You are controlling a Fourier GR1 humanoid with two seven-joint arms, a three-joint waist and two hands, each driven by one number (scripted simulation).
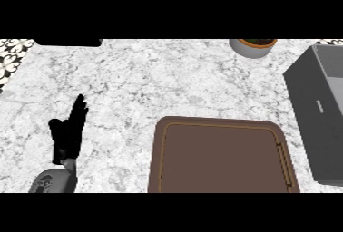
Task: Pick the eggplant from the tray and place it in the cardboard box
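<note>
A brown tray [163,154] lies on the marble counter at the lower middle, and nothing lies on its visible surface. No eggplant shows anywhere in the head view, but the cardboard box does, at the right edge. My left hand [69,131] rests at the lower left, well left of the tray, with fingers straight and pointing up. It holds nothing. My right hand is out of the picture.
The cardboard box, large, grey and open-topped, stands along the right edge, close to the tray's right side. A grey pot [252,47] sits at the back right. A dark object [67,42] lies at the back left edge.
</note>
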